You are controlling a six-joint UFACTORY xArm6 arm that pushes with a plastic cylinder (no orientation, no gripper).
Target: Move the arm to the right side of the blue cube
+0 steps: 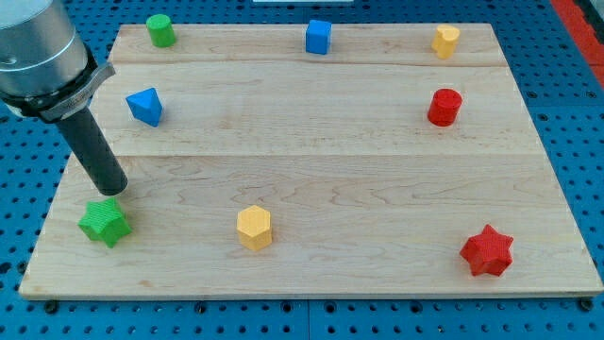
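1. A pale wooden desk (311,179) fills the view, resting on a blue surface.
2. Nearest the view's bottom edge, a red star block (487,251) sits by the bottom right corner of the desk.
3. A yellow hexagonal block (254,228) stands near the bottom edge, left of centre.
4. A green star block (104,222) lies by the bottom left corner.
5. My tip (113,192) is just above the green star, at or very near its upper edge; whether they touch cannot be told. The dark rod rises from it toward the view's top left corner into a grey housing.
6. There is no pincer on this arm, so no spread or pressed state can be told.
7. Farther up, a blue pyramid-like block (145,106) sits near the left edge, and a red cylinder (444,107) near the right edge.
8. Along the top edge: a green cylinder (160,30) by the top left corner, the blue cube (318,37) near the middle, a yellow block (445,42) toward the top right corner.
9. The blue cube is well apart from my tip, up and to the view's right of it.
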